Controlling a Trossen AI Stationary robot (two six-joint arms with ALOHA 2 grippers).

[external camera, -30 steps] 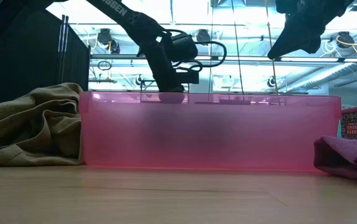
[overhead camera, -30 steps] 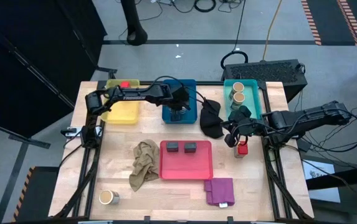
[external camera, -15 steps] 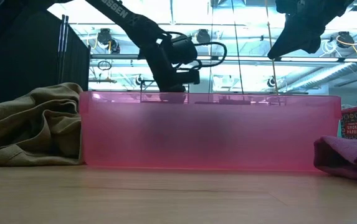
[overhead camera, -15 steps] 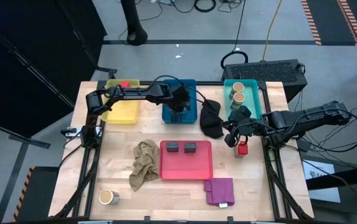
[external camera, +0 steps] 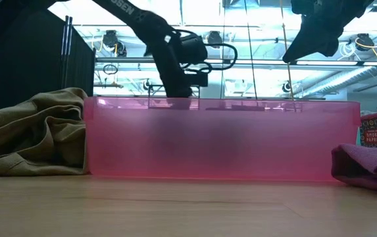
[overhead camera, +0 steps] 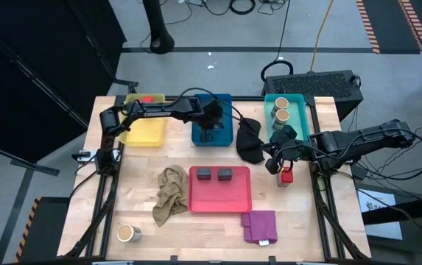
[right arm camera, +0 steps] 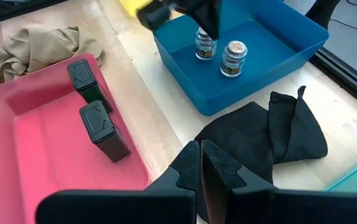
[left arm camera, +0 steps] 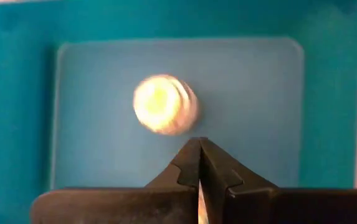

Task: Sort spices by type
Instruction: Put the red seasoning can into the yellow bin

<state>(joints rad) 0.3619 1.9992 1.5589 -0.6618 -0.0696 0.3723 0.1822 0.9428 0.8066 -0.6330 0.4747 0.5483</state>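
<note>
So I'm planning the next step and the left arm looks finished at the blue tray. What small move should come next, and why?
Probably lift the left end effector straight up out of the blue tray. It is shut and empty above a silver round tin standing free on the tray floor. A tan round jar on the table still waits outside the trays.
</note>
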